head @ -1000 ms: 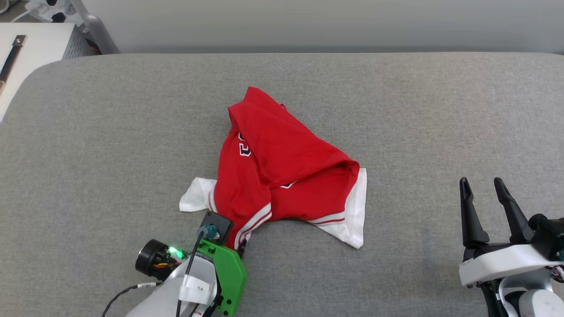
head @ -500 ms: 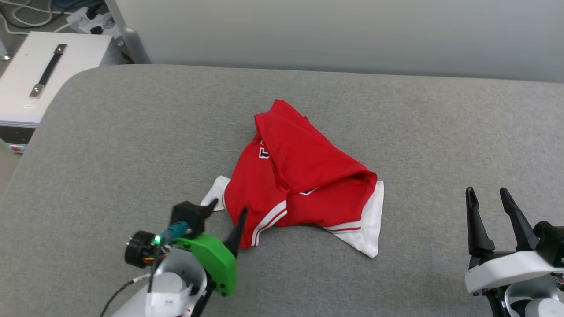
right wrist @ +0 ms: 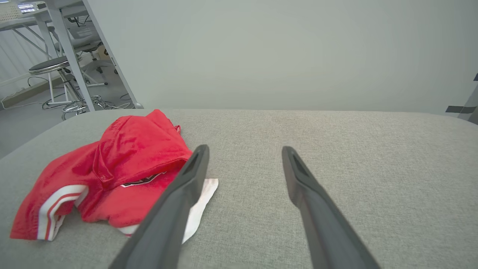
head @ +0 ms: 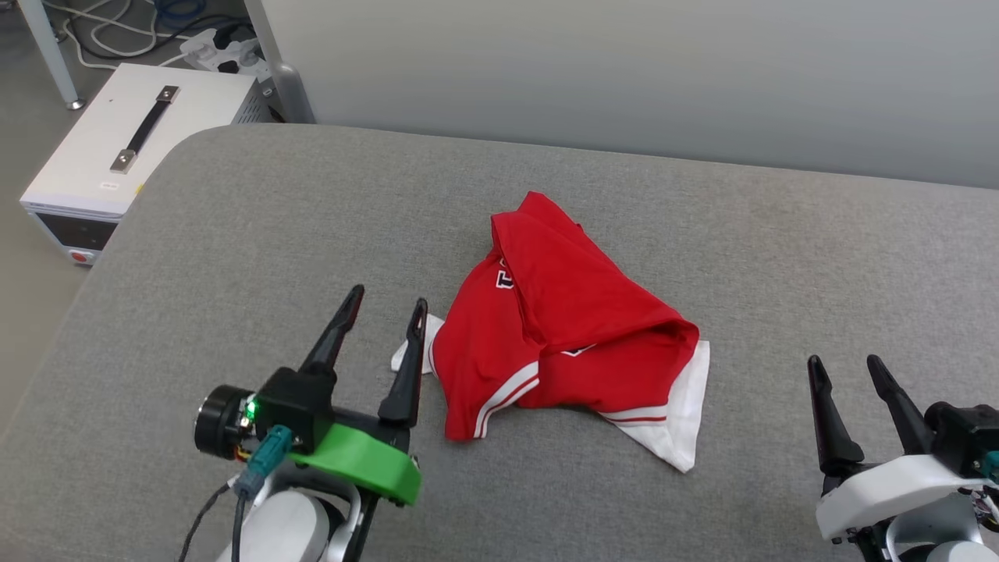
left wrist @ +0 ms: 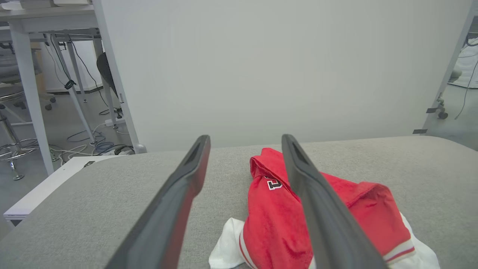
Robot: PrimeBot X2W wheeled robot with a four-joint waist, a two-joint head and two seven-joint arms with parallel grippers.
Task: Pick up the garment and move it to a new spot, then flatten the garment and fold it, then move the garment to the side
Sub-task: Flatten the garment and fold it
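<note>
Left claw (head: 389, 296) spread wide, right claw (head: 843, 360) likewise

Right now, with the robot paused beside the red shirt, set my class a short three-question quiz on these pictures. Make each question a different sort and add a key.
1. True or false: the left gripper is shut on the garment.
2. Which stands on the floor past the far left corner of the grey surface? A a white box with a black handle; B a blue bucket; C a cardboard carton.
3. Fill in: the garment lies ___, not flat, between the left gripper and the right gripper.
Key: 1 false, its jaws stand open and hold nothing. 2 A. 3 crumpled.
</note>
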